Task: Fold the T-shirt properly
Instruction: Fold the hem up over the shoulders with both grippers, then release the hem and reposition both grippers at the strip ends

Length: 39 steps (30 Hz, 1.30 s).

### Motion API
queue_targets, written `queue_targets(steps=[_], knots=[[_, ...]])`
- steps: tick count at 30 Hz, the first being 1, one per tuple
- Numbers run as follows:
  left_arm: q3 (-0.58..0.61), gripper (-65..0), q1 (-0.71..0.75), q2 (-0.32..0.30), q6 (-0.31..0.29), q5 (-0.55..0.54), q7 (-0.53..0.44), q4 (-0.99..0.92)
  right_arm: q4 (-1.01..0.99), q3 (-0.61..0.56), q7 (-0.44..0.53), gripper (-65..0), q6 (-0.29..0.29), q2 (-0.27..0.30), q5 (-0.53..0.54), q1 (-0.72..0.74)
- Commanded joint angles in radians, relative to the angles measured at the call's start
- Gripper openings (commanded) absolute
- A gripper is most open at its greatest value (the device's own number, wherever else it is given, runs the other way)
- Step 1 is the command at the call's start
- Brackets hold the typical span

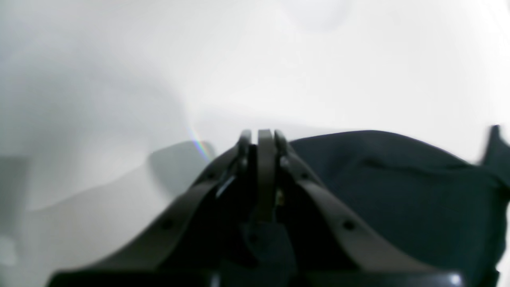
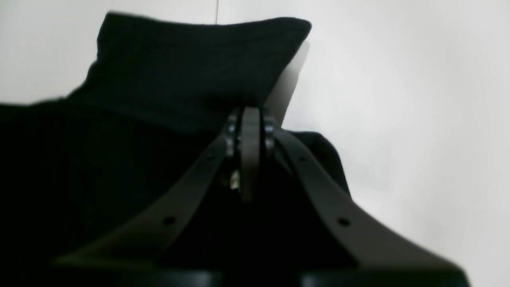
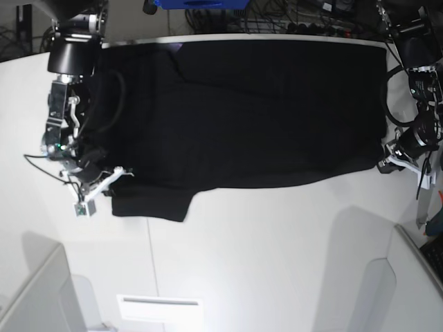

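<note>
The white counter (image 3: 263,249) carries everything. The T-shirt (image 3: 249,111) lies spread across its far half in the base view, black and mostly flat, its long edge running along the counter's far rim. Its near edge runs fairly straight from the right side toward the left, where a short flap (image 3: 152,200) hangs lower toward the camera. No print shows on the upturned side.

The right arm (image 3: 66,90) stands at the left of the base view, reaching down to the shirt's near-left corner. The left arm (image 3: 415,90) stands at the right, reaching to the near-right corner.

The right tool (image 2: 250,119) has its fingers pressed together, with black cloth bunched around and beneath them and a raised fold (image 2: 199,59) standing up behind the tips; it looks to be pinching the shirt, though the cloth between the tips is hard to make out. The left tool (image 1: 263,137) is also pressed together, at the shirt's edge, with cloth lying to its right; whether any fabric is caught between its tips cannot be told from the blurred wrist view.
</note>
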Motion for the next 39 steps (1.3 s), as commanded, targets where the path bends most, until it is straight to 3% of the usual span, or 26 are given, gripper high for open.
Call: queue_targets(steps=[1, 7, 15, 20, 23, 32, 39], knots=[[-0.009, -65.0, 0.001, -0.036, -0.004, -0.039, -0.016, 0.035, 0.055, 0.032, 0.011, -65.0, -0.001, 0.009, 0.005, 0.005], [-0.124, -65.0, 0.119, -0.041, -0.004, -0.117, -0.016, 0.167, 0.241, 0.129, -0.078, -65.0, 0.003, -0.011, 0.005, -0.101], [-0.135, -65.0, 0.285, -0.036, -0.005, -0.122, -0.014, 0.317, 0.427, 0.195, -0.131, -65.0, 0.004, -0.031, 0.005, -0.253], [-0.154, -65.0, 0.34, -0.038, -0.007, -0.119, 0.084, 0.368, 0.543, 0.256, -0.165, -65.0, 0.004, -0.057, 0.017, -0.356], [-0.19, -65.0, 0.369, -0.033, -0.008, -0.114, 0.113, 0.4, 0.574, 0.332, -0.167, -65.0, 0.004, -0.1, 0.125, -0.436], [-0.207, -65.0, 0.403, -0.039, -0.008, -0.113, 0.119, 0.419, 0.579, 0.487, -0.164, -65.0, 0.006, -0.102, 0.574, -0.661], [-0.21, -65.0, 0.444, -0.033, -0.008, -0.114, 0.119, 0.475, 0.579, 0.507, -0.167, -65.0, 0.006, -0.065, 0.675, -0.741]])
